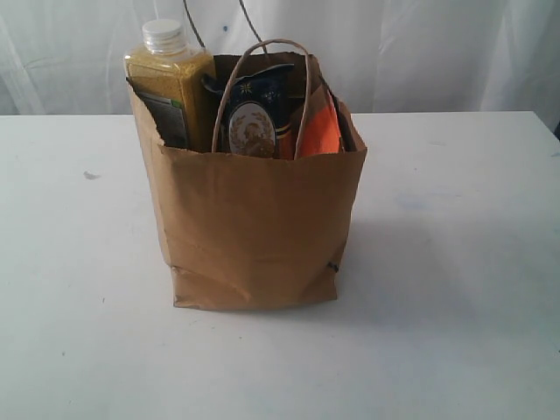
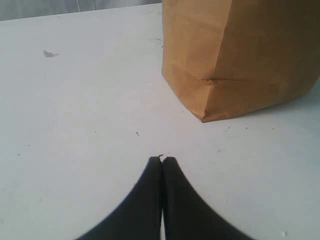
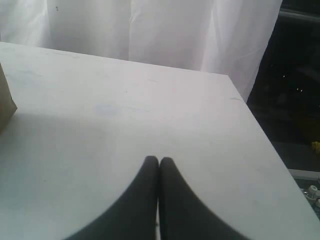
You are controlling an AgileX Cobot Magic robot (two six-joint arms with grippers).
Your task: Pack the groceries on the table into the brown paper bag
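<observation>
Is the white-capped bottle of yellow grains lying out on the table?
No, the white-capped bottle stands upright inside the brown paper bag, its cap above the rim.

The brown paper bag (image 1: pixel 254 227) is plain kraft brown, unprinted, with darker crease lines and a paler tan twisted handle (image 1: pixel 262 44). The bottle (image 1: pixel 171 79) above its rim holds mustard-yellow grains under a translucent white cap and carries a dark grey-green label. The spaghetti pack (image 1: pixel 255 109) is deep navy blue with a cream-and-tan oval emblem. The pouch (image 1: pixel 319 131) shows bright orange. The table (image 1: pixel 455 306) is plain white with a grey smudge (image 1: pixel 91 175) and a pale bluish patch (image 1: pixel 409 203). The curtain (image 1: pixel 420 52) is white. The left gripper (image 2: pixel 162 160) and right gripper (image 3: pixel 159 160) are matte black
</observation>
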